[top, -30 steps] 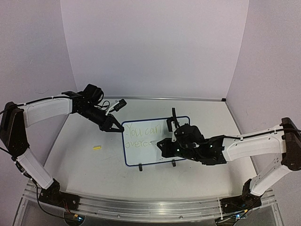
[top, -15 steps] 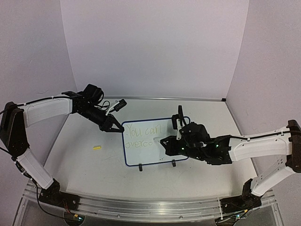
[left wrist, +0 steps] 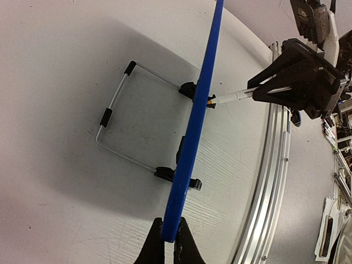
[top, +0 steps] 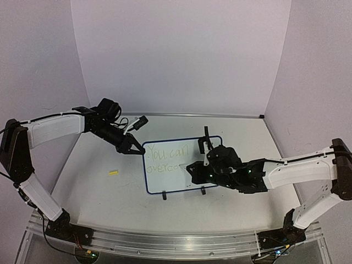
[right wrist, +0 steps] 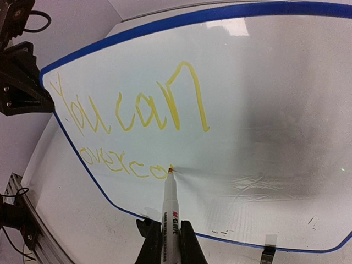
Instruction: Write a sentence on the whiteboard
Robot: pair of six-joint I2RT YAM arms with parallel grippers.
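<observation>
**Both arms reach inward, both grips closed**

The left arm (top: 52, 129) climbs from its base at the near left corner, bends at the elbow and stretches rightward, with the wrist angled down. The left gripper (top: 133, 149) pinches the left edge of the whiteboard (top: 165, 182) between closed fingers. The right arm (top: 300, 170) rises from the near right corner, folds at the elbow and extends leftward, almost level. The right gripper (top: 192, 168) is clamped on a marker (right wrist: 168, 206) and points left.
</observation>
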